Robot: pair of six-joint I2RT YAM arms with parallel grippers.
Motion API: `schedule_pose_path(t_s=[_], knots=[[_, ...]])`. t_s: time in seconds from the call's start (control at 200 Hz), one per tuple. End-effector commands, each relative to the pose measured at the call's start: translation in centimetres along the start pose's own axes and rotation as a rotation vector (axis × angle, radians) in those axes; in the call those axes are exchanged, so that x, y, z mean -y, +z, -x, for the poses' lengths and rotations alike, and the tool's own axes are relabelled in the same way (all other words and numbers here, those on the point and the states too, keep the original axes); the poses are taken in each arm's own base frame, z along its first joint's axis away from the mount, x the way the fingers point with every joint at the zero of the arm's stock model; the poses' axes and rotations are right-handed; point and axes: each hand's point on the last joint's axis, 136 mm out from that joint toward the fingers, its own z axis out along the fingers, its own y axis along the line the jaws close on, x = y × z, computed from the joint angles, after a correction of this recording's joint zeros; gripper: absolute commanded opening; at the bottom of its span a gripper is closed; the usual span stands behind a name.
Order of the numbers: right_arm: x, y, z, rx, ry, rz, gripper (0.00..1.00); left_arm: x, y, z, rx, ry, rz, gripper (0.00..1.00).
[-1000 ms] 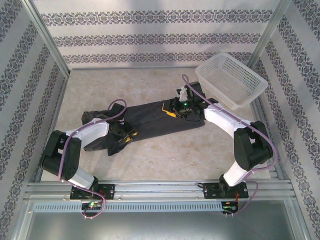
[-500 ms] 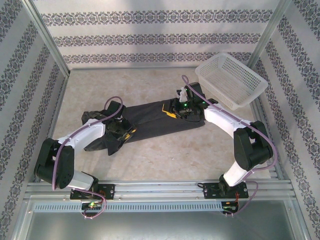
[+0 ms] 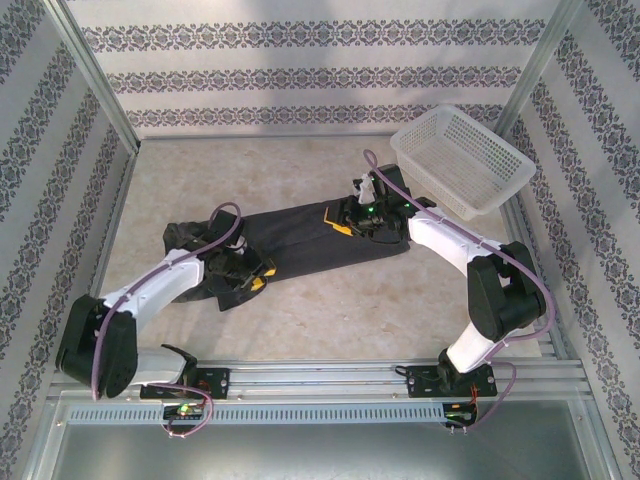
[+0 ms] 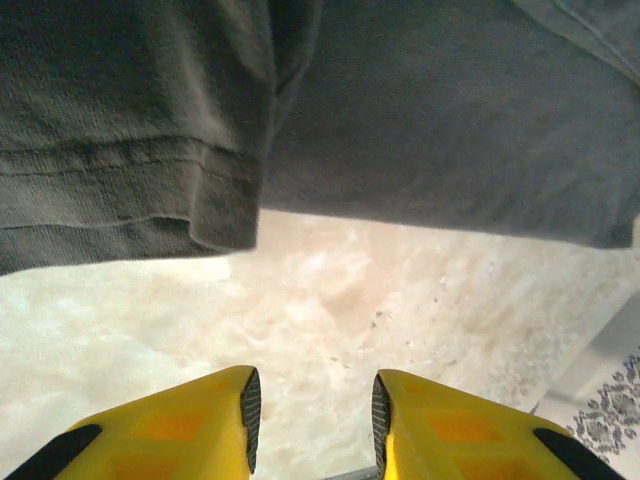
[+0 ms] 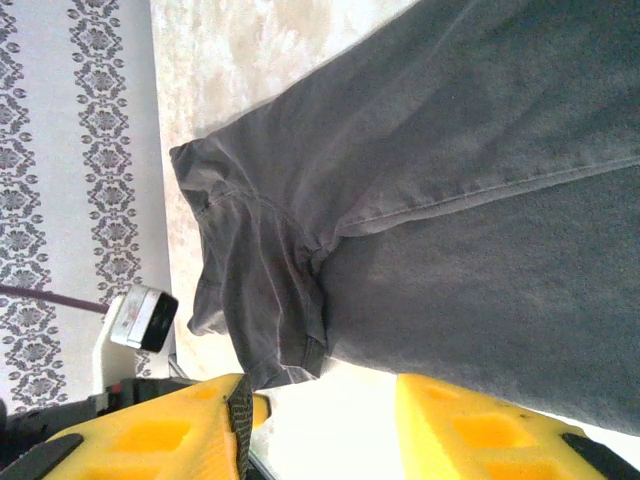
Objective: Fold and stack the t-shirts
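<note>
Presently the t-shirt lies across the middle of the table, its long axis running from the left edge toward the far right corner, where a white basket stands. The shirt's left end is bunched and its right end lies flatter. The left gripper sits at the near side of the bunched end, jaws apart and empty. In the left wrist view a stitched hem lies just ahead of the fingertips, with bare table between cloth and tips. The right gripper sits over the right end, jaws likewise apart and holding nothing, and a sleeve lies just beyond them. Each arm is nearer its own end, so the next grasp probably calls for a short advance along the jaw line onto the cloth edge. The table is pale, smooth and marbled — cloth should slide easily on it. Patterned walls close three sides, and the basket stands close beside the right arm.
</note>
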Motion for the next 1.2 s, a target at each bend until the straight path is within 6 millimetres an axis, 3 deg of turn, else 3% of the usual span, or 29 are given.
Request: schedule_pose_path(t_s=[0.0,0.1,0.195,0.295,0.375,0.555,0.709,0.924,1.054,1.194], knots=[[-0.2,0.6,-0.9,-0.024,-0.016,0.018,0.43,-0.5,-1.1,-0.5,-0.005,0.064,0.0,0.36],[-0.7,1.1,-1.4,-0.045,-0.041,0.024,0.43,-2.0,-2.6,1.2,0.058,0.036,0.039,0.36],[-1.8,1.6,-2.2,-0.071,-0.081,0.045,0.43,-5.1,-4.6,3.6,0.149,-0.043,0.101,0.31],[-3.3,2.2,-3.2,-0.107,-0.128,0.082,0.43,-8.0,-6.3,7.2,0.269,-0.174,0.063,0.27],[-4.7,2.8,-4.2,-0.143,-0.162,0.129,0.43,-9.2,-7.3,10.1,0.362,-0.22,0.016,0.26],[-5.5,3.6,-5.4,-0.182,-0.171,0.151,0.43,-11.8,-6.3,14.3,0.378,-0.253,0.025,0.26],[-5.3,3.4,-5.5,-0.181,-0.164,0.149,0.43,-13.0,-5.3,15.4,0.357,-0.189,0.098,0.27],[-5.3,3.3,-5.7,-0.18,-0.159,0.155,0.44,-14.8,-4.9,14.7,0.344,-0.19,0.176,0.29],[-5.6,3.5,-5.5,-0.18,-0.152,0.173,0.45,-15.3,-5.7,14.4,0.375,-0.176,0.209,0.36],[-5.8,3.7,-5.3,-0.182,-0.149,0.178,0.45,-14.7,-5.1,14.8,0.365,-0.158,0.168,0.36]])
